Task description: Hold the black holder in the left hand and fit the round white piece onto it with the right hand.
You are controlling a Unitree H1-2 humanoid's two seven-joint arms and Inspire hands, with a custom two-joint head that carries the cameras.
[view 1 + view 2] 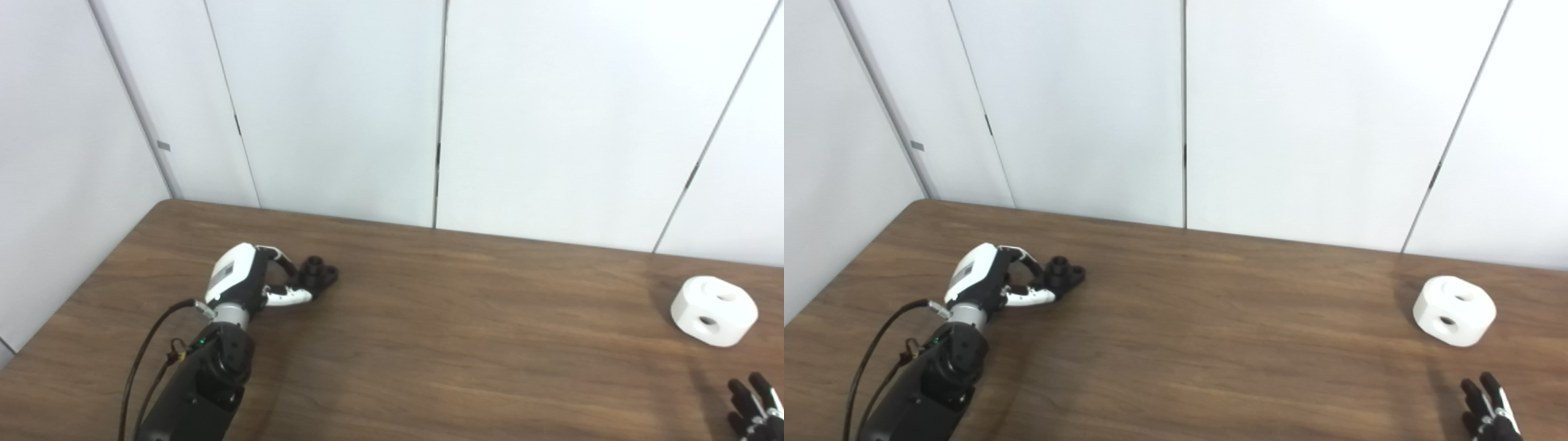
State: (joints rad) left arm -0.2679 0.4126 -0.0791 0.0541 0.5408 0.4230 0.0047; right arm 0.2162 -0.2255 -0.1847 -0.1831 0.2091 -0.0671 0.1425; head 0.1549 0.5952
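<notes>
The left arm (196, 380), dark and trailing black cables, comes in at the bottom edge nearest the camera and reaches up across the brown wooden table (459, 343). At its end the left hand (245, 278), white on the back, lies low at the table with its fingers (288, 298) curled round the black holder (317, 274); one finger arches over the near side of the holder and another lies along the table beneath it, touching it. Whether they press it firmly cannot be told. The holder sits on the table's left half, toward the far edge, a short round stub standing up from its top.

Well apart from it, on the far right of the table, the round white piece (1454, 310) rests by itself, with one hole on top and one in its side. Near it, at the bottom right corner, only the dark fingertips of the right hand (1488, 410) show, spread apart and holding nothing.

White wall panels (337, 110) stand behind the table.
</notes>
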